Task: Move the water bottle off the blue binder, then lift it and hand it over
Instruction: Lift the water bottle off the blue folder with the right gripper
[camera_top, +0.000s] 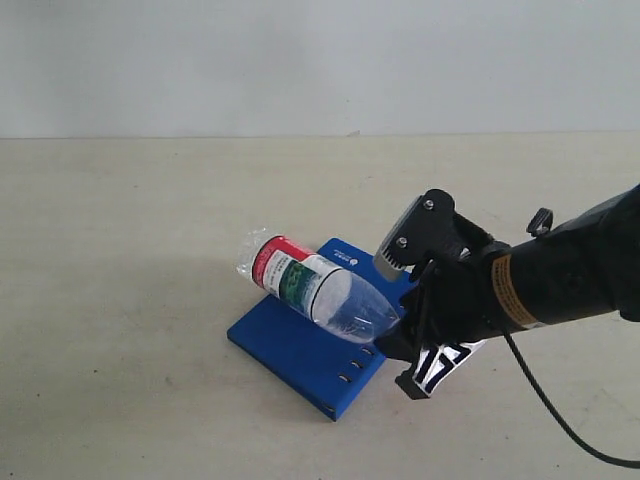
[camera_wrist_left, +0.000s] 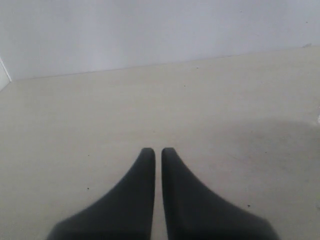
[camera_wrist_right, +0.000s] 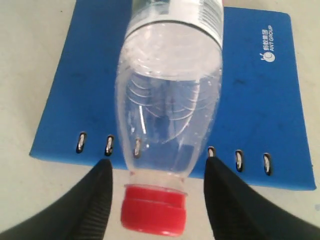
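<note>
The water bottle (camera_top: 315, 290) lies on its side across the blue binder (camera_top: 290, 352), its base towards the far left and its neck towards my right gripper (camera_top: 405, 338). In the right wrist view the clear bottle (camera_wrist_right: 170, 95) runs over the binder (camera_wrist_right: 260, 100), and its red cap (camera_wrist_right: 155, 215) juts past the slotted edge. My right gripper (camera_wrist_right: 158, 161) is open, one finger on each side of the neck, with gaps to both. My left gripper (camera_wrist_left: 154, 150) is shut, holds nothing and hangs over bare table. It does not show in the exterior view.
The binder lies on a pale beige table (camera_top: 120, 250) in front of a plain white wall (camera_top: 300, 60). A black cable (camera_top: 560, 420) trails from the right arm towards the lower right.
</note>
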